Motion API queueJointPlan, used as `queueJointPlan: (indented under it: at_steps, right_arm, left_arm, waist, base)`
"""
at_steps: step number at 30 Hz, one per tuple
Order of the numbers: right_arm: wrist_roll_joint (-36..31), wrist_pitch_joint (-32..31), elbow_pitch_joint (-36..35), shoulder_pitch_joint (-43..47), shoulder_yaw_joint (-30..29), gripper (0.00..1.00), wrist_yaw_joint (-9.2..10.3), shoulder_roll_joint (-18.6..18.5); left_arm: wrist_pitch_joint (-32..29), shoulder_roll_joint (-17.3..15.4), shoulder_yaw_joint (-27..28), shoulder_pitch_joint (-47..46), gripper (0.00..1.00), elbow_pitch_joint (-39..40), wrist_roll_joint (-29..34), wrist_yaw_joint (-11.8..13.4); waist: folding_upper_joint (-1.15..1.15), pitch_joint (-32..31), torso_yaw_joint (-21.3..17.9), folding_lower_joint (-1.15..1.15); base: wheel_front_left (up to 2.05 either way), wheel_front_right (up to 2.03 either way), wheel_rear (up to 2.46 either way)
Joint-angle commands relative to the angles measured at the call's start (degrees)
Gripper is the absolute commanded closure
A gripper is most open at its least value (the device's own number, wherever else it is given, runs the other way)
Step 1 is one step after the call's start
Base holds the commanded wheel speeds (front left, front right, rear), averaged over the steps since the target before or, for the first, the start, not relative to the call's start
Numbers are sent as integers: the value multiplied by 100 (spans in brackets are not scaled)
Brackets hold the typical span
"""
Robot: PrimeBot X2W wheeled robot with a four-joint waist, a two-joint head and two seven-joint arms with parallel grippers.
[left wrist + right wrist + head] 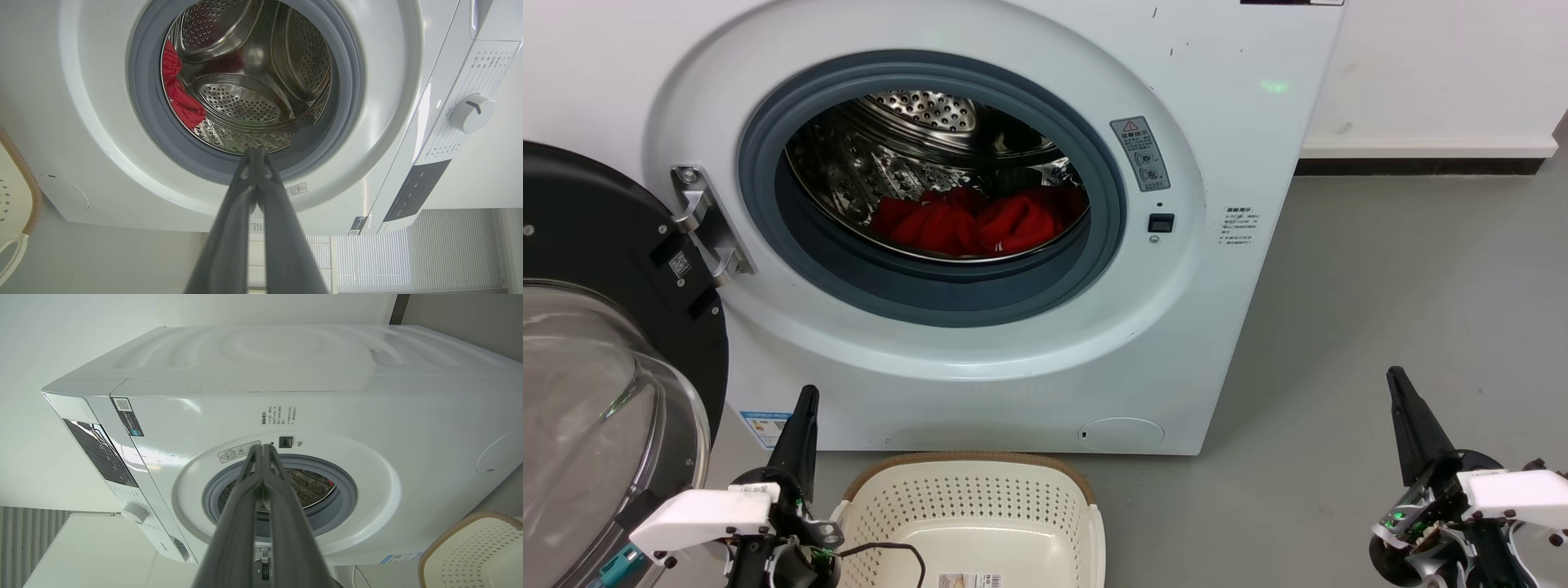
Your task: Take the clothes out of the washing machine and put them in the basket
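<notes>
Grey floor [1380, 286] carries the washing machine [1013, 392], door [605, 245] swung left to expose red clothes [980, 222]; basket [968, 465] sits near, ready for them; left gripper [806, 400] and right gripper [1398, 384] hover, fingers pressed together.

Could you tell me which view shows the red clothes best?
The head view: the clothes lie as a whole heap in the drum. The left wrist view catches a strip at the porthole's edge; the right wrist view, a tiny sliver.
</notes>
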State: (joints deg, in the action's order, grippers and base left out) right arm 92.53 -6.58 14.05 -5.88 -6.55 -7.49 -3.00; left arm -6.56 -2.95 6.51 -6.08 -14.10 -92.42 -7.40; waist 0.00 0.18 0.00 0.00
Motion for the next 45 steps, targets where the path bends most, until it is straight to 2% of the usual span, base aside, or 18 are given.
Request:
queueJointPlan:
  at_steps: [1,39,40,45]
  right_arm:
    - [-26,-5,9,-71,3,100,0,18]
    - [-26,-4,9,-71,3,100,0,18]
    - [1,2,12,10,2,0,-1,0]
    - [-21,59,133,159,37,0,0,7]
  left_arm:
    - [-10,13,10,-36,100,2,2,-24]
    - [-10,13,10,-35,100,2,2,-24]
    - [4,0,-4,9,0,-16,1,1]
    - [70,16,-41,171,0,-134,24,6]
  waist:
    - [0,0,0,0]
    - [0,0,0,0]
    - [0,0,0,0]
    - [0,2,0,0]
  base:
    - [0,0,0]
    - [0,0,0]
    - [0,0,0]
    - [0,0,0]
